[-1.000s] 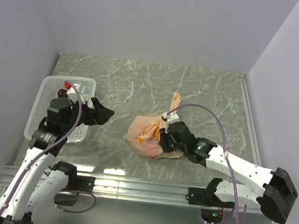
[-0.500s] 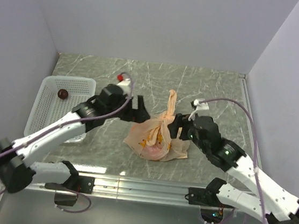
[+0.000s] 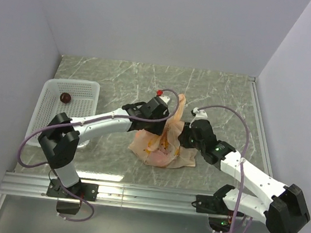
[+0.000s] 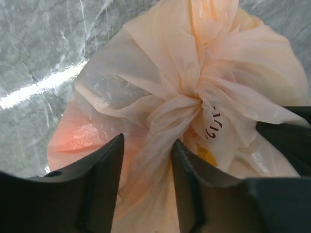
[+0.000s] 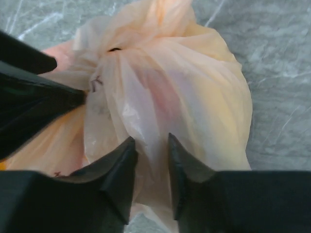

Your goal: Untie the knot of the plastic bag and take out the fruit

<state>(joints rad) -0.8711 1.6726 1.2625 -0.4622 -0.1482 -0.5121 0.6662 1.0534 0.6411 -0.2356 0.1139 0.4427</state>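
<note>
The pale peach plastic bag [image 3: 160,148] lies mid-table, tied shut. Its knot [image 4: 194,94] is a bunched lump with one ear [image 3: 180,103] standing up behind. My left gripper [image 3: 163,123] reaches in from the left, and in its wrist view the left gripper [image 4: 148,145] is closing on a twisted strand of plastic just below the knot. My right gripper [image 3: 185,137] comes from the right; the right gripper [image 5: 150,141] pinches a fold of the bag's side. Yellow print [image 4: 209,158] shows on the plastic. One dark maroon fruit [image 3: 65,97] lies in the basket.
A white mesh basket [image 3: 88,89] stands at the left side of the marble table. Grey walls close the table on the left, back and right. The two arms' black fingers sit a few centimetres apart over the bag.
My left arm has swung from the basket over to the bag and narrowed its jaws on the strand. My right gripper widened, then narrowed on the bag's side.
</note>
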